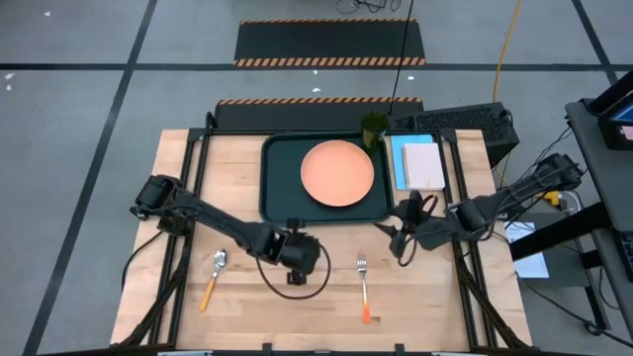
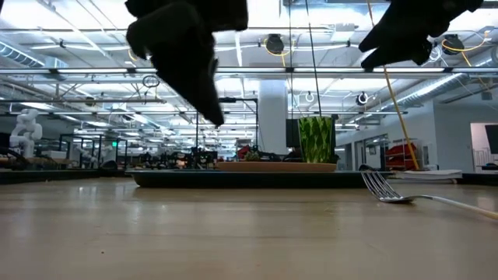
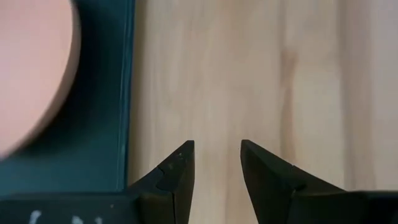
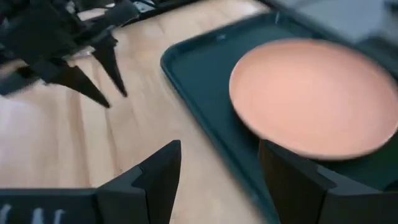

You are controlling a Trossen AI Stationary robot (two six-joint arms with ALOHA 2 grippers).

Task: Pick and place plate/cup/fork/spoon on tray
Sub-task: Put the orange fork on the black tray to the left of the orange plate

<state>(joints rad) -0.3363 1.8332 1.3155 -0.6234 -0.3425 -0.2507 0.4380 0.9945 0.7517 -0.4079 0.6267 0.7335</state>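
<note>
From the high view I see my left gripper (image 1: 293, 235) hanging over bare wood just in front of the tray (image 1: 277, 203), and my right gripper (image 1: 404, 229) off the tray's near right corner. I count one plate (image 1: 337, 173) on the tray, one cup (image 1: 374, 128) at its far right corner, one spoon (image 1: 213, 275) and one fork (image 1: 363, 287) on the table (image 1: 435, 297), plus a notepad (image 1: 419, 164).

At table level both arms are dark shapes cut off overhead; the fork's (image 2: 389, 190) prongs show at right.

My left wrist shows fingers (image 3: 177, 174) narrowly parted, empty.

My right wrist shows fingers (image 4: 158, 171) spread wide, empty; the plate (image 4: 311, 96) is blurred.
</note>
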